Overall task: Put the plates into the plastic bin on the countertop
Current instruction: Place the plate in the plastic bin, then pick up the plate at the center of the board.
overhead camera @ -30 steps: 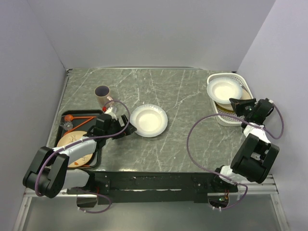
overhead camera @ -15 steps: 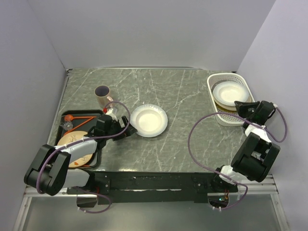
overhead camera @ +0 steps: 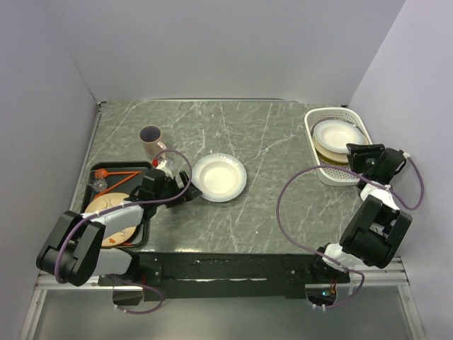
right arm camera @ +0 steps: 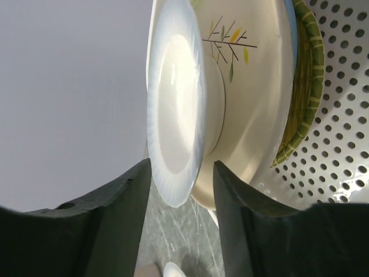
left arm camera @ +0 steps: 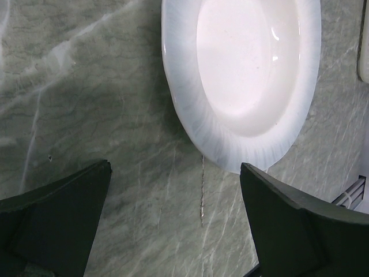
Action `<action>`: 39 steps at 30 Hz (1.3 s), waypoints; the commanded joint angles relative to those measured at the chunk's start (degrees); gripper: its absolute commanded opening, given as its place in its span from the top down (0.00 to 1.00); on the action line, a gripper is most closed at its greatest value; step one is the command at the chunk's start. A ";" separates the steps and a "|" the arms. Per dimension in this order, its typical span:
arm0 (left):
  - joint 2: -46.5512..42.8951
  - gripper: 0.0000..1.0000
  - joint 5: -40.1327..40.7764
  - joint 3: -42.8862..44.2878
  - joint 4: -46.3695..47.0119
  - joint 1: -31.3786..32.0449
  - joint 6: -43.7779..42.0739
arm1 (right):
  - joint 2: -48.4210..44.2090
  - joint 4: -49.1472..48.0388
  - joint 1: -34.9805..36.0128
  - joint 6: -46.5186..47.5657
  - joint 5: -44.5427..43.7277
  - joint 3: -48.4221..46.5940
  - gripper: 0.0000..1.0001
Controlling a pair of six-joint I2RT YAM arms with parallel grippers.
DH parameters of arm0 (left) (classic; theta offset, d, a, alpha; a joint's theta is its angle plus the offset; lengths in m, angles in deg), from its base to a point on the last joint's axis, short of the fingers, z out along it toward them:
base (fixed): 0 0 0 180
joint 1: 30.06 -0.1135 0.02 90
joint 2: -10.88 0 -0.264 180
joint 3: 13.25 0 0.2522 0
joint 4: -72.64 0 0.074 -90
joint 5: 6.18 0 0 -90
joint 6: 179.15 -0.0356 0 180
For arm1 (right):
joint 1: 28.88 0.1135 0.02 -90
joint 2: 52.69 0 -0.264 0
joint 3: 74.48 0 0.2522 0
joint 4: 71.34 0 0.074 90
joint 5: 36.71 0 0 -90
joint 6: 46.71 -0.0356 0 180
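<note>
A white plate (overhead camera: 334, 134) lies on top of the stack in the plastic bin (overhead camera: 326, 173) at the right of the countertop (overhead camera: 276, 142). My right gripper (overhead camera: 354, 156) is at the bin's near-right side. In the right wrist view this gripper (right arm camera: 181, 168) is open, its jaws standing either side of the white plate's (right arm camera: 173, 115) rim with a gap on each side. Under it are a beige branch-motif plate (right arm camera: 248, 86) and a green plate (right arm camera: 301, 86). Another white plate (overhead camera: 219, 177) sits mid-counter. My left gripper (overhead camera: 190, 191) is open just left of it, the plate (left arm camera: 248, 69) lying ahead of the gripper (left arm camera: 174, 173).
A beige mug (overhead camera: 151, 142) stands behind the left gripper. A flat black tray (overhead camera: 95, 185) at the left holds a beige plate (overhead camera: 113, 212) and orange utensils (overhead camera: 117, 174). Grey walls close the counter on three sides. The bin's perforated wall (right arm camera: 340, 144) is close to the right fingers.
The right gripper has opened and let go of the white plate, which went down from a raised tilt onto the stack in the bin. The left arm has stayed put.
</note>
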 commanded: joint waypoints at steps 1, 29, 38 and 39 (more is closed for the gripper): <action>-1.51 0.01 -0.50 0.53 0.55 0.46 -0.29 | -1.05 -2.56 -0.39 0.18 -1.09 0.82 0.38; -0.10 0.01 0.46 1.41 0.37 0.37 -0.11 | -17.40 -3.09 -0.04 -1.75 -1.62 4.34 0.21; 1.30 0.01 0.73 2.73 0.89 0.37 0.32 | -17.67 -2.92 6.89 0.79 -0.12 5.04 0.21; 2.44 0.01 0.64 2.73 1.33 0.37 0.41 | -18.01 -2.92 7.77 1.23 -0.12 5.22 0.20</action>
